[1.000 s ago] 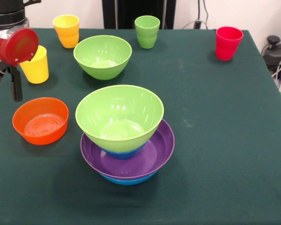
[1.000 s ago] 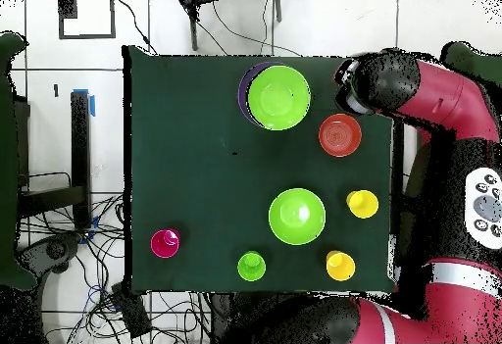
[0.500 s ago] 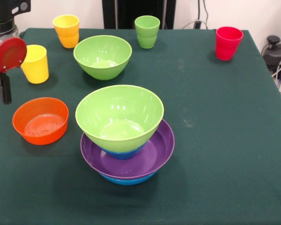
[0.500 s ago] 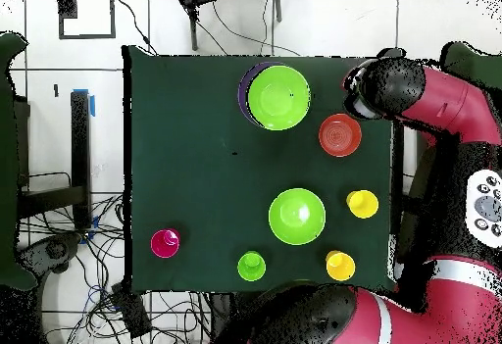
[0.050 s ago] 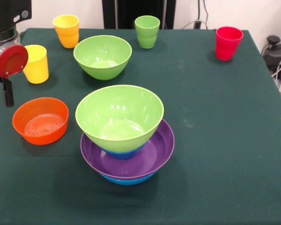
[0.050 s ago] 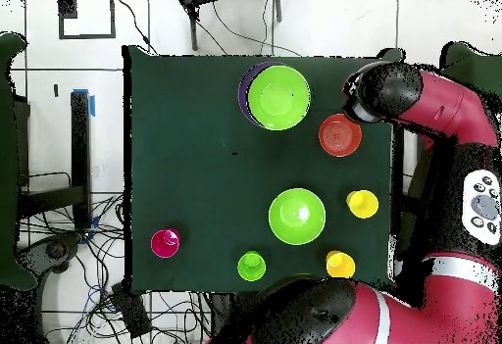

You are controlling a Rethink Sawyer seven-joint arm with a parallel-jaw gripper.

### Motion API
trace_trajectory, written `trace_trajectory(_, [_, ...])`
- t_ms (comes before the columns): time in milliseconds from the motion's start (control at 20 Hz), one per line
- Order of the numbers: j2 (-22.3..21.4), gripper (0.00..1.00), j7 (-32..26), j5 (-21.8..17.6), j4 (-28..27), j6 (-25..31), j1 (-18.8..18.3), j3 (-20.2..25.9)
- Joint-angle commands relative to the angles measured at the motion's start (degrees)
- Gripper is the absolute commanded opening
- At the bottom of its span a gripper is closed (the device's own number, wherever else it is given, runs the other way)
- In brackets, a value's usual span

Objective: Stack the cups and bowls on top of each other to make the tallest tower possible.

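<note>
Gripper (image 5: 7,91) at the left edge of the front view hangs just outside the small glossy orange plastic bowl (image 5: 40,120); only one dark finger shows below the red wrist disc, so whether the fingers are apart or together cannot be told. Behind stand the yellow plastic tumbler (image 5: 35,63) and the orange-yellow tumbler (image 5: 67,30). A loose large light green bowl (image 5: 103,56) sits upright on the green desk (image 5: 215,140), probably awaiting stacking. At centre rises the tower (image 5: 125,136): large blue bowl lowest, wide purple bowl, small blue bowl, then a light green bowl uppermost. The light green tumbler (image 5: 147,31) and red tumbler (image 5: 228,43) remain at the far edge. Compared with half a second earlier, the gripper sits marginally lower and further right; nothing else has shifted.
</note>
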Motion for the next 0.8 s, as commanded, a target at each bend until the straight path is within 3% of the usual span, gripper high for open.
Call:
trace_trajectory(50, [0.71, 1.0, 0.29, 0.55, 4.7, 2.47, 1.7, 3.12])
trace_trajectory(800, [-2.47, 1.0, -0.25, 2.29, 8.67, 1.56, 2.17, 3.94])
